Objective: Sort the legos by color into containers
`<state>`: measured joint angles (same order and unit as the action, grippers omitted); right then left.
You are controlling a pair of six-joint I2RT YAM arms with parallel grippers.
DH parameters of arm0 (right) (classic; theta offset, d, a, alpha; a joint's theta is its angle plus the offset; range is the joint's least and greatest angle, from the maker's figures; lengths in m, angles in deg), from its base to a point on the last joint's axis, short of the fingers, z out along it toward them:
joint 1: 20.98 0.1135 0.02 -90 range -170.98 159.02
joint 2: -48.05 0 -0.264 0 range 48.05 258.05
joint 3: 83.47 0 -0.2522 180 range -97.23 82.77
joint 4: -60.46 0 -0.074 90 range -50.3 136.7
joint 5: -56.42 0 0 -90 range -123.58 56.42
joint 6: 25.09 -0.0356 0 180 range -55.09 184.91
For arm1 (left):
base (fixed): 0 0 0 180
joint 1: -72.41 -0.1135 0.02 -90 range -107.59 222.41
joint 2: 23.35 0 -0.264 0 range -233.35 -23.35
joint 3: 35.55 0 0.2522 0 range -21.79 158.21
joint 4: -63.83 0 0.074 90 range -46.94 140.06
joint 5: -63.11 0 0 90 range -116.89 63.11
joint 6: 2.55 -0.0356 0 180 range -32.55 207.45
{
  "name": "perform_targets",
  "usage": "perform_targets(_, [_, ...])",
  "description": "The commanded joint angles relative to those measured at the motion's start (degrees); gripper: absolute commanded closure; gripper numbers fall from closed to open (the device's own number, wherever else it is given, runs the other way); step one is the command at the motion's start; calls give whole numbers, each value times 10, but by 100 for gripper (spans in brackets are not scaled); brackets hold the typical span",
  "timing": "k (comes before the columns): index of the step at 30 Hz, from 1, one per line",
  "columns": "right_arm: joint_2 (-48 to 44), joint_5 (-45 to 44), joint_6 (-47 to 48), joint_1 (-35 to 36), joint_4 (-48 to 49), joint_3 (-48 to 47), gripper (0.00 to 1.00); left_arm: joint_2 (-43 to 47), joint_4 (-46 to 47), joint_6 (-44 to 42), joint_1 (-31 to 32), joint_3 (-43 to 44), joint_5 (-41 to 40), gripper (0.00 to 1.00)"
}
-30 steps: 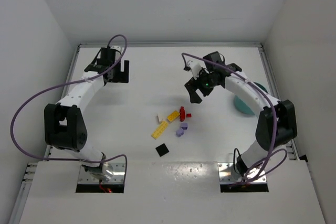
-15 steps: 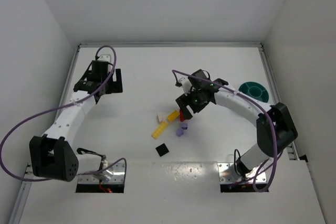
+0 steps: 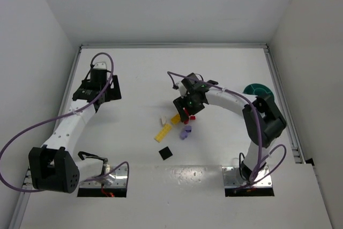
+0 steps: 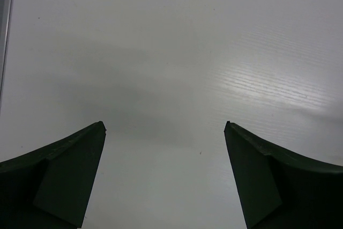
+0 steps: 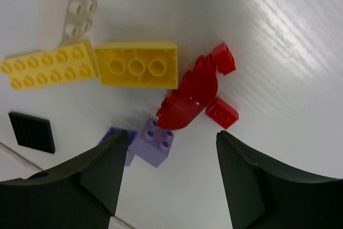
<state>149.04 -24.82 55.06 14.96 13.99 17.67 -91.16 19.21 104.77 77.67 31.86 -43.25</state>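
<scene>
Right wrist view looks straight down on the pile of bricks on the white bench (image 5: 289, 41), with the right arm's jaws spread wide, holding nothing, their dark tips low in the picture on either side of the pile. Between the tips lie a curved red piece (image 5: 190, 97), a small red brick (image 5: 221, 112) touching its lower right edge, and another small red brick (image 5: 223, 58) at its upper end. A pale purple brick (image 5: 155, 140) sits just below the red piece, beside the left-hand jaw tip, and a second purple brick (image 5: 119, 137) is half hidden behind that tip. A yellow brick (image 5: 138, 65) touches the red piece on its left. A long yellow plate (image 5: 48, 68) adjoins it, with a white brick (image 5: 67, 14) above the plate and a flat black square (image 5: 32, 131) lying apart below. In the top external view the teal dish (image 3: 256, 89) stands at the bench's right side, well apart from the bricks and partly hidden by the right arm (image 3: 236, 100); its contents cannot be made out. The left arm (image 3: 75, 116) reaches to the far left, its jaws wide apart over bare bench and gripping nothing.
</scene>
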Motion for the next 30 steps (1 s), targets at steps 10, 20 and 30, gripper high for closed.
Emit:
perform_targets(10, [78,-28,-22,6,27,-60,38,-3,15,18,-7,0,-10,0])
perform_targets(20, [45,-39,0,6,27,-49,77,-3,20,18,-7,-11,-5,0])
perform_targets(30, [-100,-108,97,-34,-36,-87,100,-35,69,-9,-2,7,62,0])
